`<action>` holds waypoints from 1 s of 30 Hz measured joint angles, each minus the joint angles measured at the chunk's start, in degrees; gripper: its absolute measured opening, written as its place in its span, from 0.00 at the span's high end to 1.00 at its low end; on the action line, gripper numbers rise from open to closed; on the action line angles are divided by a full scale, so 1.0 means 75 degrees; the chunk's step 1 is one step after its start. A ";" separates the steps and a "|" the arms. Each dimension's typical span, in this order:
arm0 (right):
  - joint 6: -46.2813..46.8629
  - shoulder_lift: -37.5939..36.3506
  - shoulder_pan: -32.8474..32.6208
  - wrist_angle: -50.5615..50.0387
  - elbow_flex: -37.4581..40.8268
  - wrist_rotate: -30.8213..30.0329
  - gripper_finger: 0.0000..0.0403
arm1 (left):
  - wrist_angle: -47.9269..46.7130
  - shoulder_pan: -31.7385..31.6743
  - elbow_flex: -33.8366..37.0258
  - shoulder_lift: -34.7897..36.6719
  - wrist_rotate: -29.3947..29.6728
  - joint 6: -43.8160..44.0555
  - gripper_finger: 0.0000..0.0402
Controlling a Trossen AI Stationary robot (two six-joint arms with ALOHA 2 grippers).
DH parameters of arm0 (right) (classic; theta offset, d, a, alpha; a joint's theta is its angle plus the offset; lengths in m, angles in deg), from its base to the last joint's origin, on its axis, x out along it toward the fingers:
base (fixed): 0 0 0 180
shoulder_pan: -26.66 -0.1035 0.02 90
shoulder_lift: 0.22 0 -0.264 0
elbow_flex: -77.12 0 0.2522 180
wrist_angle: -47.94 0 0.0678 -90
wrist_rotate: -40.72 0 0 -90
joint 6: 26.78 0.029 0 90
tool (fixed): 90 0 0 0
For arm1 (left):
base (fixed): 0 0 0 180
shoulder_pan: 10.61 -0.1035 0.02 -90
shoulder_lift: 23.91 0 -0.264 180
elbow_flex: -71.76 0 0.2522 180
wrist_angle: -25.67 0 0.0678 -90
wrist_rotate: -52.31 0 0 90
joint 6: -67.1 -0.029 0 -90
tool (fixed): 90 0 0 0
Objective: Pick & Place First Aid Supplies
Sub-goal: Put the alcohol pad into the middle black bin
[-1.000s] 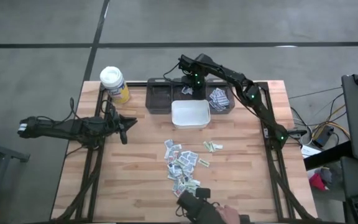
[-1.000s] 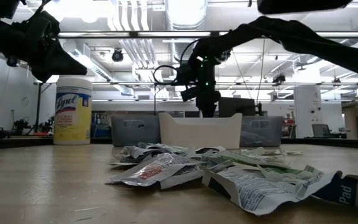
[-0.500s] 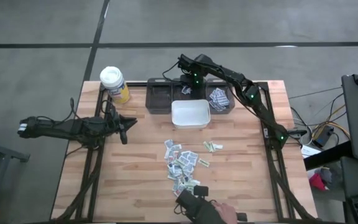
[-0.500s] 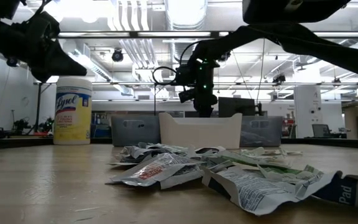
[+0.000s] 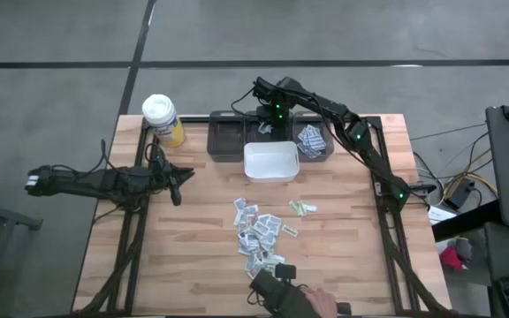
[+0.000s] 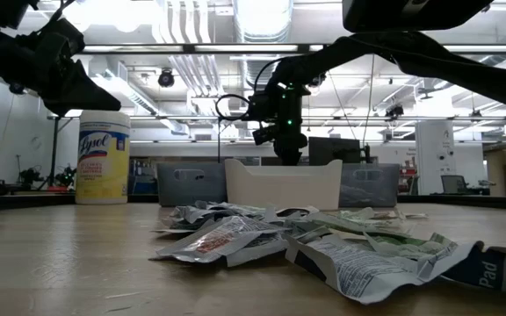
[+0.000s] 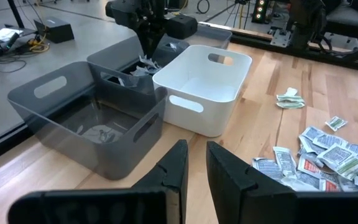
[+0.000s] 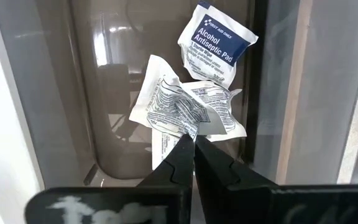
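- the right gripper [image 8: 193,146] hung over the middle grey bin [image 5: 264,126] at the far edge of the table [image 5: 193,256], its jaws pressed together.
- a crumpled white packet [image 8: 185,109] lay on that bin's floor at the fingertips; whether the jaws pinched its edge could not be told.
- a second packet, printed blue as an alcohol antiseptic pad [image 8: 214,45], lay beside it in the same bin.
- the left gripper [image 7: 193,163] waited above the left side of the table, pointing towards the bins, its jaws a little apart and holding nothing.
- three grey bins stood in a row along the far edge: the left bin [image 5: 225,140] held only a few small pieces, and the right bin [image 5: 312,141] held a heap of packets.
- a white bin [image 5: 270,162] stood just in front of the middle grey bin and appeared empty.
- the main pile of first aid packets [image 5: 261,234] lay loose on the wood, near the front of the table, well apart from the bins.
- a few green-printed packets [image 5: 303,208] lay separately, between the pile and the white bin.
- a yellow wipes canister [image 5: 163,119] with a white lid stood upright at the far left corner.
- a person's bare hand [image 5: 277,287] rested at the front edge, just beside the pile.
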 joint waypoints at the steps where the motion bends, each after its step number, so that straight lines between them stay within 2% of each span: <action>1: 0.0000 0.0000 0.0000 0.0000 0.0000 0.0000 0.98 | 0.0000 0.0000 0.0002 0.0000 0.0000 0.0012 0.87; 5: -0.0001 0.0000 0.0001 0.0000 0.0000 -0.0003 0.95 | 0.0000 0.0000 0.0002 0.0000 0.0000 0.0060 0.87; 13: -0.0002 0.0000 0.0015 0.0006 0.0000 -0.0033 0.80 | 0.0003 0.0000 0.0002 0.0000 -0.0003 0.0197 0.87; 19: 0.0110 -0.0239 -0.0044 -0.0181 -0.0020 -0.0647 0.73 | 0.0002 0.0001 0.0000 0.0000 -0.0003 0.0200 0.87; 27: 0.1369 -0.1062 -0.0329 -0.0896 -0.0023 -0.0570 0.70 | -0.0016 0.0003 0.0001 0.0000 -0.0004 0.0135 0.87; 30: 0.2045 -0.1430 -0.0469 -0.1156 -0.0023 -0.0230 0.71 | -0.0121 0.0003 0.0002 0.0000 -0.0009 0.0013 0.87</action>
